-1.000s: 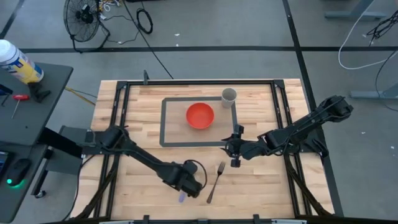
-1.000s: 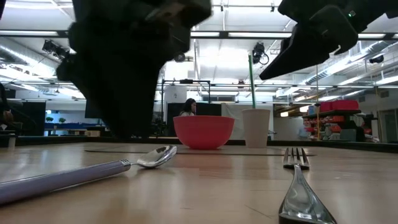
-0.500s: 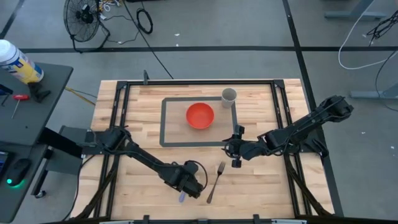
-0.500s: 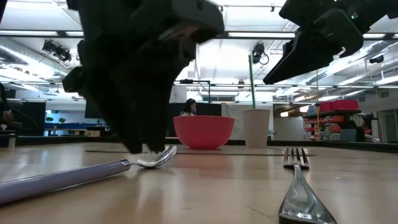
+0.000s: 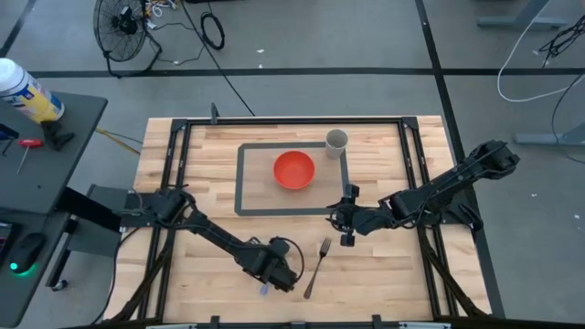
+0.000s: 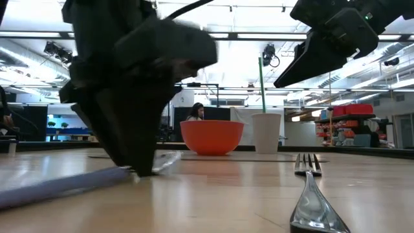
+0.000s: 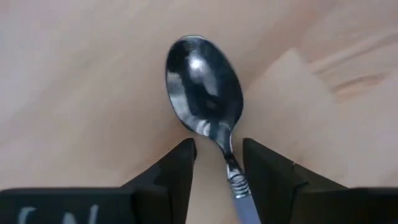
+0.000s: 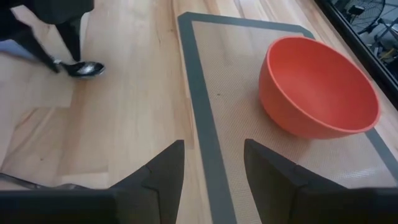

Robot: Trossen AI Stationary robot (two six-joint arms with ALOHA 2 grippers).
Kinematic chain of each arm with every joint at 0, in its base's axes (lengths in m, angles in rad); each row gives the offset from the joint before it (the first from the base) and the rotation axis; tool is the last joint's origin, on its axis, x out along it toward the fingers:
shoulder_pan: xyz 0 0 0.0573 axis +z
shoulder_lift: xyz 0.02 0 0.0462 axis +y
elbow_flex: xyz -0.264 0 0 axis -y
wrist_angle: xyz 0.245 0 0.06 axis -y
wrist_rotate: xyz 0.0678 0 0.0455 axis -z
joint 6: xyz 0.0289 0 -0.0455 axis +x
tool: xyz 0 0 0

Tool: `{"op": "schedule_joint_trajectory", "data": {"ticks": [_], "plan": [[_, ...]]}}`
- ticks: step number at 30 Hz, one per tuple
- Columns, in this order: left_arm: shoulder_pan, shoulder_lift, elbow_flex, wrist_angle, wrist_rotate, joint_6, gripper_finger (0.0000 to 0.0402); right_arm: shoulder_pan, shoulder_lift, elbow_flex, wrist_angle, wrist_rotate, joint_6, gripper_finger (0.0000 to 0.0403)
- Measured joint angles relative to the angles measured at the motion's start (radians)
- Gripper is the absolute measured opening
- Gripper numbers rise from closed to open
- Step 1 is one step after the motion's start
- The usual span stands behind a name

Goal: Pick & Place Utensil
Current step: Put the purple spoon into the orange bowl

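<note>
Near edge of the wooden table (image 5: 384, 274): left gripper (image 7: 216, 163) is down at the tabletop, fingers spread apart w/ the spoon (image 7: 203, 96) neck running between them, not yet pinched. In the left wrist view the spoon's long axis runs straight out from the gripper, bowl ahead of the fingertips, lavender handle passing back under the wrist. So the fingers straddle the neck crosswise; closing should catch it, judging by this. In the low view the fingertips seem to touch the wood right at the neck.

Just right of the spoon lies a fork (image 5: 317, 268), untouched, apart from both grippers.

Farther back, the right gripper (image 5: 346, 222) hovers above the table near the mat's (image 5: 245, 183) front edge, fingers open, empty, waiting.

On the mat: orange bowl (image 5: 294, 170). Beige cup (image 5: 337, 141) at its far right corner.

Left arm is plainly nearer the spoon.
</note>
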State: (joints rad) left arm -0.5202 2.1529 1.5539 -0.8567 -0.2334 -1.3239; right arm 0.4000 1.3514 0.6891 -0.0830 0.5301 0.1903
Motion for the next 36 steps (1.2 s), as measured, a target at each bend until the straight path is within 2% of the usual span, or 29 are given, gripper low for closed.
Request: {"op": "schedule_joint_trajectory", "data": {"ticks": [10,16,27,36], "plan": [[-0.004,-0.001,-0.002,-0.122,-0.002,0.053,0.0096,0.0,0.0,0.0,0.0,0.0,0.011,0.0169],[-0.015,-0.002,-0.002,-0.119,0.026,0.079,0.0081,0.0,0.0,0.0,0.0,0.0,0.011,0.0169],[-0.027,-0.002,-0.003,-0.129,0.012,0.079,0.0038,0.0,-0.005,0.0,-0.001,0.0,0.011,0.0169],[-0.027,0.0,-0.005,-0.196,-0.02,0.128,0.0023,0.002,-0.074,0.0,-0.019,0.0,-0.013,0.0169]]}}
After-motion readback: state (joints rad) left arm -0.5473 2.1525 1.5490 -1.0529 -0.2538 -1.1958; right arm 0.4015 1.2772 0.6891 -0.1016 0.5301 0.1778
